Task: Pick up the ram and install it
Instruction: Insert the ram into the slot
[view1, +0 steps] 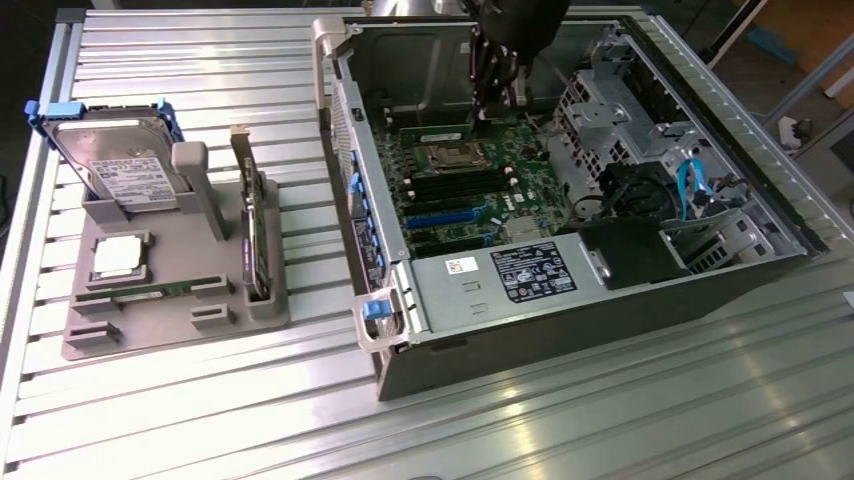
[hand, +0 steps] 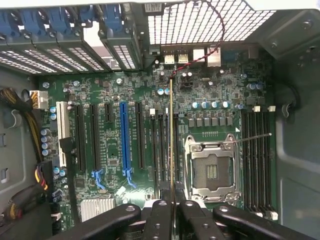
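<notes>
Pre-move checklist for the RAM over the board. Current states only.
1. Grip: gripper shut on the ram, which it holds edge-on: ok.
2. Direction: the ram runs parallel to the memory slots beside the CPU socket: ok.
3. Slots beneath the ram look empty: ok.
4. Ram centred over one slot: cannot tell.
5. Ram above the slot or already touching it: still above.
6. Red-black wire clear of the ram's far end: cannot tell.
</notes>
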